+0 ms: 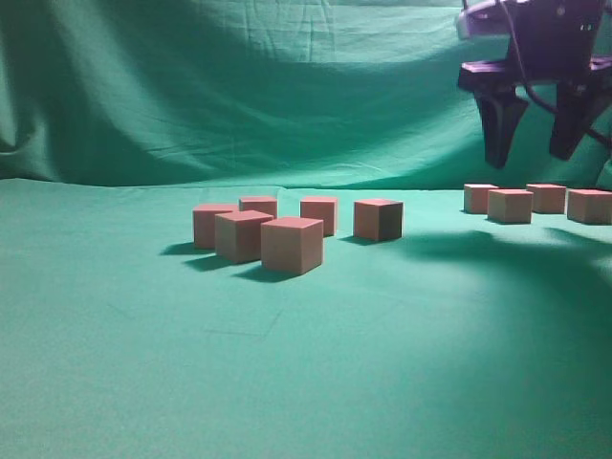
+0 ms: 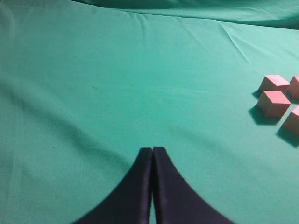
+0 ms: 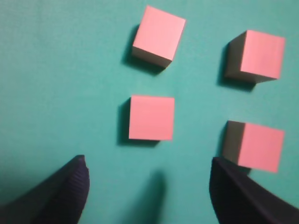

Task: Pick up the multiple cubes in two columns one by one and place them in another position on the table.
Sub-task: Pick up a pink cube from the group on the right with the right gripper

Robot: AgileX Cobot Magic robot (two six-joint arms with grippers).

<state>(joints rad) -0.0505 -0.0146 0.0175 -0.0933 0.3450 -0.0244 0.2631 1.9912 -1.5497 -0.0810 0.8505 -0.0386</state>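
Note:
Several pinkish-red cubes [image 1: 292, 244] stand in a cluster at the middle of the teal table [image 1: 143, 363]. Several more cubes [image 1: 510, 205] stand in a group at the right. My right gripper [image 1: 529, 143] hangs open and empty above that right group. In the right wrist view its open jaws [image 3: 149, 162] are just short of the nearest cube [image 3: 151, 117], with other cubes [image 3: 254, 144] beside and beyond. My left gripper [image 2: 153, 149] is shut and empty over bare cloth; some cubes [image 2: 273, 102] sit far to its right. The left gripper is out of the exterior view.
A green cloth backdrop [image 1: 239, 86] rises behind the table. Bare wrinkled cloth lies in front of the cubes [image 1: 316, 382] and to the left of the cluster.

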